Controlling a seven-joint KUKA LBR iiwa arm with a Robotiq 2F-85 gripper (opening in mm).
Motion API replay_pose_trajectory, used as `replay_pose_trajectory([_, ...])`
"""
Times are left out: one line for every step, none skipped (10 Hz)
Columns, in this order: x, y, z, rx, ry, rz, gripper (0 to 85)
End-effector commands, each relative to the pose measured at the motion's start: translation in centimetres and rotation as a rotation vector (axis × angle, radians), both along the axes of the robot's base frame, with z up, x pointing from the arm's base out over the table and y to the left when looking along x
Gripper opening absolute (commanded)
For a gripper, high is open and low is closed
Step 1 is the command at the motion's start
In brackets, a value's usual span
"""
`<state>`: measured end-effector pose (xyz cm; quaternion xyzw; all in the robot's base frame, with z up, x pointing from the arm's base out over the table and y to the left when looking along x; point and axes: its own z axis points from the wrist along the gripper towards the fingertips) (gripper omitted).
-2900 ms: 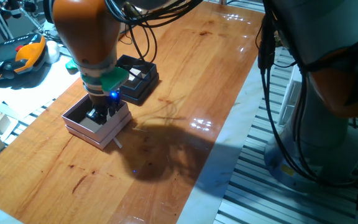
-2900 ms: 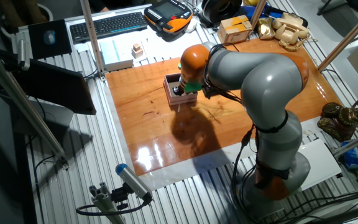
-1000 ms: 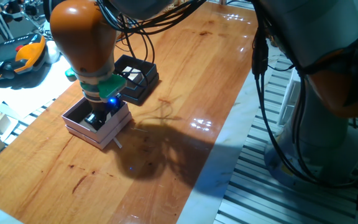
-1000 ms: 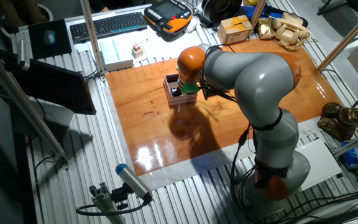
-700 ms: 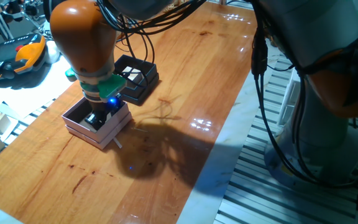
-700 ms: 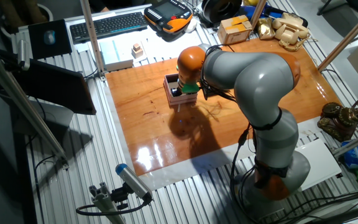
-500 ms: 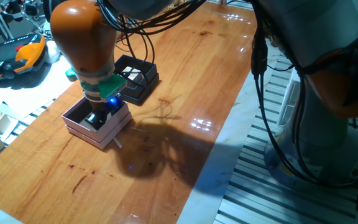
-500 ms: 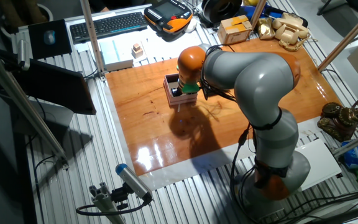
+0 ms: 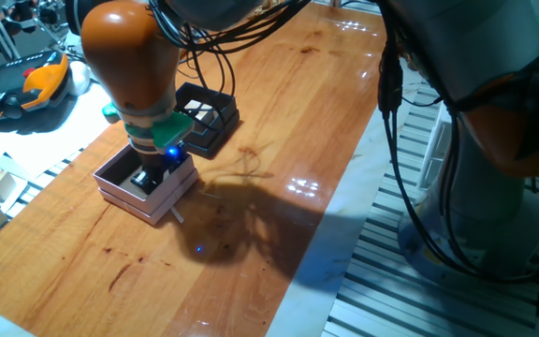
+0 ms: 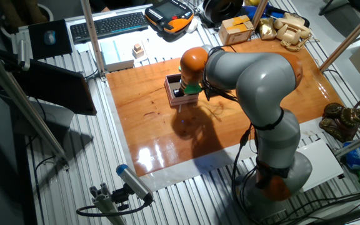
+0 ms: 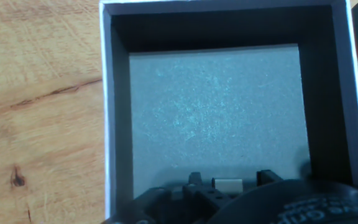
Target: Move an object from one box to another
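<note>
In one fixed view I am reaching my end effector [image 9: 148,176] down inside the pink box [image 9: 146,185], with the black box [image 9: 201,116] just beyond on the counter [image 9: 279,112]; lifting crookedly risks dragging the pink box.

In the other fixed view my wrist is hiding the fingers.

In the hand view the fingers are standing half open around the small cube [image 11: 227,183], which is loose between them; a shallow hold could be letting it slip.

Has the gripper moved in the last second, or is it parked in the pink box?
Yes, slightly: the gripper has come down and shifted a little toward the black box, yet its fingers remain inside the pink box.
</note>
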<state>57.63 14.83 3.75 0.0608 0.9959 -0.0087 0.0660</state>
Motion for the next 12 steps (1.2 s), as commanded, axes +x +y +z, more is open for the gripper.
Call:
replay_pose_trajectory([0.00,0.0,0.0,0.002,0.001,0.003,34.0])
replay_pose_trajectory([0.00,0.0,-0.1,0.005,0.005,0.009,17.0])
replay_pose_trajectory([0.01,0.0,-0.1,0.006,0.005,0.010,17.0])
replay_pose_trajectory([0.04,0.0,-0.2,0.007,0.005,0.017,0.0])
replay_pose_trajectory([0.06,0.0,-0.1,0.008,0.008,0.020,0.0])
replay_pose_trajectory([0.07,0.1,0.1,0.005,0.008,0.021,0.0])
replay_pose_trajectory([0.09,0.2,0.5,0.002,0.006,0.020,0.0])
replay_pose_trajectory([0.10,0.3,1.0,0.003,0.010,0.021,0.0])
replay_pose_trajectory([0.06,0.3,1.4,0.005,0.010,0.021,0.0])
replay_pose_trajectory([0.09,0.2,2.0,0.015,0.011,0.021,0.0])
replay_pose_trajectory([0.15,0.0,2.8,0.026,0.014,0.021,0.0])
replay_pose_trajectory([0.24,-0.1,3.8,0.026,0.019,0.026,0.0])
